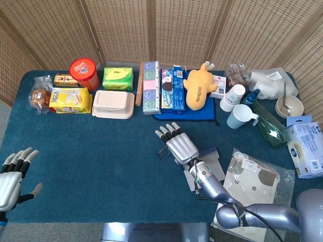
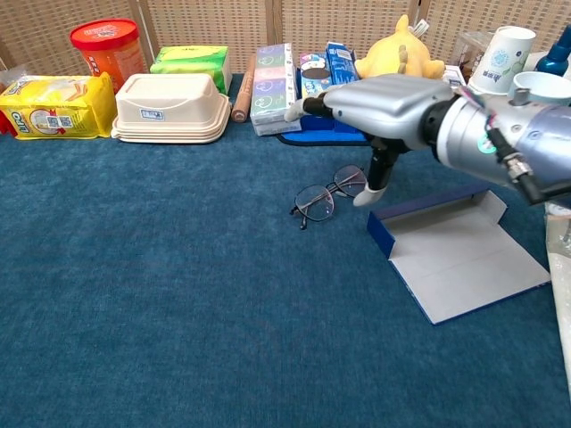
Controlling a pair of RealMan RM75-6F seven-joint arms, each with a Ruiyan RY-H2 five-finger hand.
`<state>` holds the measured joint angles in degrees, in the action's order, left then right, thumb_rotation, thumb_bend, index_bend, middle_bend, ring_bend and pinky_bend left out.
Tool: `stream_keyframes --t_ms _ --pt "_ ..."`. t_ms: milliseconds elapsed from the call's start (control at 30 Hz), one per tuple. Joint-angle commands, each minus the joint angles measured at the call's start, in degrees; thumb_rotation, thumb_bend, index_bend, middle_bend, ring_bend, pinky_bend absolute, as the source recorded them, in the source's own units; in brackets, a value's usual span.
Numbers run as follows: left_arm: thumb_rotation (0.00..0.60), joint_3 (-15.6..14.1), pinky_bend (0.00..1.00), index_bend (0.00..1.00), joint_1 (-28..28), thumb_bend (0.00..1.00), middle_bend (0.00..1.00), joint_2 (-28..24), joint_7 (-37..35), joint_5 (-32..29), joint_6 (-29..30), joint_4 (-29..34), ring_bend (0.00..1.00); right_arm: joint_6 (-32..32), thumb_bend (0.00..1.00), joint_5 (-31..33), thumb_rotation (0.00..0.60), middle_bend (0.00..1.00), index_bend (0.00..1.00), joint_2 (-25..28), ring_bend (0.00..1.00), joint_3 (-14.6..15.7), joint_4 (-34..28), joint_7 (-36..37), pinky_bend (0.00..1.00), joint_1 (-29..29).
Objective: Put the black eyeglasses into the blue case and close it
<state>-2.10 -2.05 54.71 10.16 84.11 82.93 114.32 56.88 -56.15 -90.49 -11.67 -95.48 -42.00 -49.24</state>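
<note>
Right hand [image 2: 379, 102] spread above black eyeglasses [image 2: 328, 193], beside blue case [image 2: 459, 254]

Woven wicker screen [image 1: 166, 30] stands behind blue-carpeted table [image 1: 101, 166].

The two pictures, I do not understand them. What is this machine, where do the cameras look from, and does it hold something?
It is a two-armed robot with metal hands. One camera looks down from its head, the other forward from its chest. The right hand hovers open above the thin black wire-framed eyeglasses on the dark blue carpeted table. Beside them lies the flat blue case with grey lining, open. The left hand waits open at the table's edge. Nothing is held. Snack boxes and cups stand behind.
</note>
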Motion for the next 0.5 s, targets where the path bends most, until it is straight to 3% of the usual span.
stream_keyframes --t_ms 33,500 --pt "0.600 -0.1 0.00 0.06 0.2 0.27 0.05 -0.2 -0.4 0.1 0.3 -0.2 0.00 -0.5 0.09 0.9 0.600 0.09 0.10 -2.4 0.00 -0.4 3.2 -0.2 0.06 -1.3" --pt "0.600 -0.4 0.00 0.06 1.1 0.27 0.05 -0.5 -1.3 0.9 1.2 -0.5 0.00 -2.2 0.09 3.5 0.600 0.08 0.09 -7.9 0.00 -0.3 12.1 0.5 0.06 -4.2"
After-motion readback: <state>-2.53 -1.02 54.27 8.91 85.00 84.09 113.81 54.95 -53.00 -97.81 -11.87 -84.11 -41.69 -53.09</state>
